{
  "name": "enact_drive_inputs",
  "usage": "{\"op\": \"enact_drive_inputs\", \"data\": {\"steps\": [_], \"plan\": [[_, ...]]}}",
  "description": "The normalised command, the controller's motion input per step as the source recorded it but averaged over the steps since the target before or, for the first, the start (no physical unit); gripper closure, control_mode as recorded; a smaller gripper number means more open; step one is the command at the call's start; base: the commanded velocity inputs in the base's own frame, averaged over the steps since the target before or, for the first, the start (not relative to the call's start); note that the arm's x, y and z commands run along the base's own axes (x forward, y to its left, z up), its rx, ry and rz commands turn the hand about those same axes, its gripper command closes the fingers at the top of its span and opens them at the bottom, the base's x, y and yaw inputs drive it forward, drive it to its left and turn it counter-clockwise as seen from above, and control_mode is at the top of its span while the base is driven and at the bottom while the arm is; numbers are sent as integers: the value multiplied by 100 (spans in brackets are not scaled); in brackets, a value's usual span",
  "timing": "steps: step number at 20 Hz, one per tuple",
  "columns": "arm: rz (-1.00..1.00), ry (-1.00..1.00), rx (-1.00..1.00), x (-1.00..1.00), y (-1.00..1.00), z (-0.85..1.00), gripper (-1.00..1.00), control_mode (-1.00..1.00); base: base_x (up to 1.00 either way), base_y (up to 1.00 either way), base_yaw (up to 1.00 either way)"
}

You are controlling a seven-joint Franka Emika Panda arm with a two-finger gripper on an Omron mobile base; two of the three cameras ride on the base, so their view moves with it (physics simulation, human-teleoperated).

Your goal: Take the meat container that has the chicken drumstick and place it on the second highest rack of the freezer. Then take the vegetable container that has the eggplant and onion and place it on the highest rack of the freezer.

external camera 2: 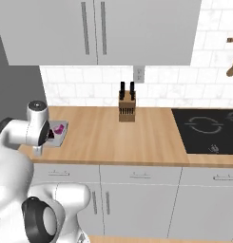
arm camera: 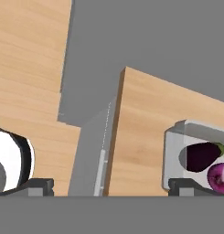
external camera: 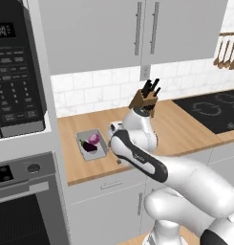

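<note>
The vegetable container (external camera: 85, 152) is a small grey tray on the wooden counter (external camera: 185, 129), near its left end. In it lie the dark purple eggplant (external camera: 89, 147) and the pink-purple onion (external camera: 94, 139). My gripper (external camera: 119, 161) hangs open and empty just right of the tray, over the counter's front edge. In the hand view the tray's wall (arm camera: 173, 151), the eggplant (arm camera: 201, 156) and the onion (arm camera: 220, 177) sit at the lower right, beside the wide-apart fingertips (arm camera: 38, 185). From the right base view the tray (external camera 2: 61, 136) lies behind my hand (external camera 2: 38, 151). The meat container and the freezer are out of view.
A knife block (external camera: 146, 99) stands at the back of the counter, close behind my arm. A black cooktop (external camera: 211, 111) lies to the right. A black-glass oven stack (external camera: 18, 100) borders the counter's left end. Upper cabinets (external camera: 132, 33) hang overhead.
</note>
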Motion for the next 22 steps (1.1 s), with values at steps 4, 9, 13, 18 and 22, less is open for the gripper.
{"op": "enact_drive_inputs", "data": {"steps": [4,9,13,18,22], "plan": [[-1,1,0,27,12,-19,-100,-100,0,0,0],[-5,0,0,32,0,-17,-100,-100,0,0,0],[-7,0,-1,31,3,-17,-100,-100,0,0,0],[-6,0,-2,26,11,-23,-100,-100,0,0,0],[-6,0,-2,26,11,-22,-100,-100,0,0,0]]}}
